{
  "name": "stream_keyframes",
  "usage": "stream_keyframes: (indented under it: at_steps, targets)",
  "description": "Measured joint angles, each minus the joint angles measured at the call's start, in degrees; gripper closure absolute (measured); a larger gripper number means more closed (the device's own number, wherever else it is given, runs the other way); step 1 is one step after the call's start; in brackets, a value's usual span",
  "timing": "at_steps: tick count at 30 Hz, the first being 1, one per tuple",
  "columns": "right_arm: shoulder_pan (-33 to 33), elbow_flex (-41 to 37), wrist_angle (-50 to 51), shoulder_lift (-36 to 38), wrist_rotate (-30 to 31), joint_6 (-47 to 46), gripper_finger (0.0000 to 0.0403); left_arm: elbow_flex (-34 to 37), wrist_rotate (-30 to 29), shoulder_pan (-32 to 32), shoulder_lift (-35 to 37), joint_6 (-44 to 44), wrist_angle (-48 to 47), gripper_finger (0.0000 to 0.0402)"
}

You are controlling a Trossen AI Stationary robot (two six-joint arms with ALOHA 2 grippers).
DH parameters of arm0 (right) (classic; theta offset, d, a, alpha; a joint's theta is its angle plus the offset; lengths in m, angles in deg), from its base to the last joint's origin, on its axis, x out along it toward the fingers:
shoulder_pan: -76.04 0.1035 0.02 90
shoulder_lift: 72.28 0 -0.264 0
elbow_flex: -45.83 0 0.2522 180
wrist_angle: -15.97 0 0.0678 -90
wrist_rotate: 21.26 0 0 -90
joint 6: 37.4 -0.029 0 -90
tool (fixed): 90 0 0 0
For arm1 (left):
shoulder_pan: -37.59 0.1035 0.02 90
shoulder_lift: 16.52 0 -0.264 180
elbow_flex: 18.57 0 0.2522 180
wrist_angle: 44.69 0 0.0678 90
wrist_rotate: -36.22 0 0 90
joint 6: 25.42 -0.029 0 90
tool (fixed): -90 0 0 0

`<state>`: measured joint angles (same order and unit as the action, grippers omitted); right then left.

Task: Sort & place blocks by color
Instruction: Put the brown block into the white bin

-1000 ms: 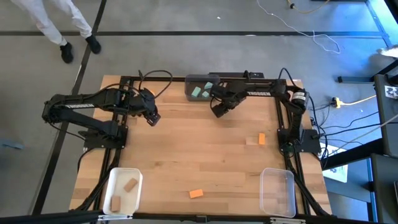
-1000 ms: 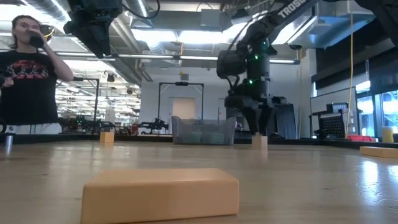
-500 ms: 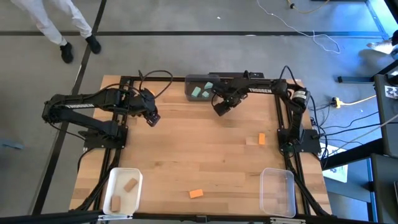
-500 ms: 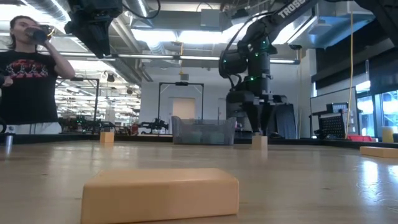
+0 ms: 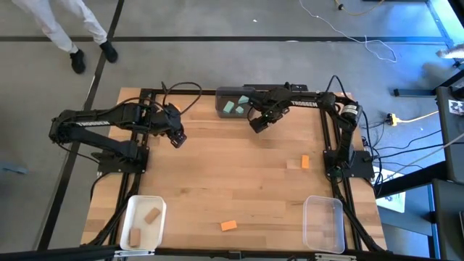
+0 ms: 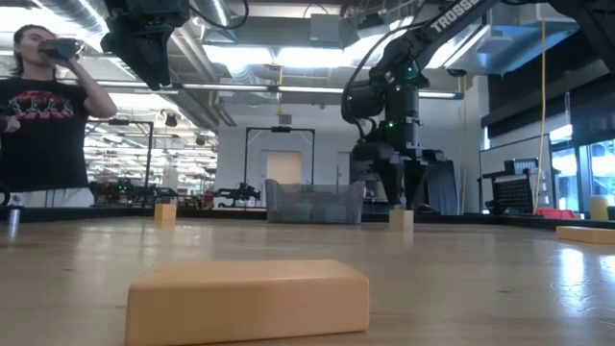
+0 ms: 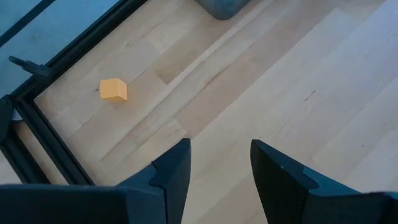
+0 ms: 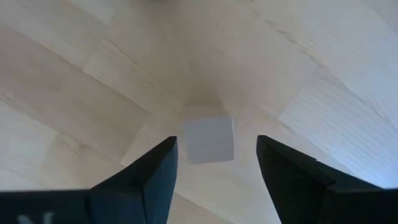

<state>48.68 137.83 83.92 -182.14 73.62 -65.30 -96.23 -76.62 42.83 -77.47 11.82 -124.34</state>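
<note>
Table: bare wood [image 5: 239, 181].
Right gripper [image 8: 211, 163]: fingers wide — pale block [image 8: 210, 139] between them, ungrasped.
Left gripper [image 7: 219, 163]: partly open, empty.
Risk: off-centre closing — block skids.

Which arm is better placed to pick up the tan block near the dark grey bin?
The right: its gripper hangs directly over the tan block, jaws open astride it. The left gripper waits across the table.

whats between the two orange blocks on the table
Only bare wood. In the high view, nothing sits between the orange block near the right side and the orange block near the front edge; the table is clear along that stretch.
</note>
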Motion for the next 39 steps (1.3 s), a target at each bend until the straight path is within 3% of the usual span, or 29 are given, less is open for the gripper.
stream_keyframes:
  at_steps: [23, 26, 31, 39]
  targets:
    - [0.0, 0.07, -4.26, -6.26, -0.09, 1.62, 0.0184, 0.0, 1.54, 0.0, 0.0, -0.39, 0.02, 0.0243]
    - [0.15, 0.07, -5.53, -6.53, -0.1, 1.66, 0.0204, 0.0, 1.56, 0.0, 0.0, -0.39, 0.02, 0.0243]
    - [0.24, 0.13, -5.88, -6.57, -0.14, 1.82, 0.0275, 0.0, 3.33, 0.0, 0.0, -0.45, -0.02, 0.0243]
    - [0.28, 0.15, -7.38, -6.56, 0.09, 3.41, 0.0274, 0.0, 4.33, 0.01, 0.0, -1.85, -0.06, 0.0243]
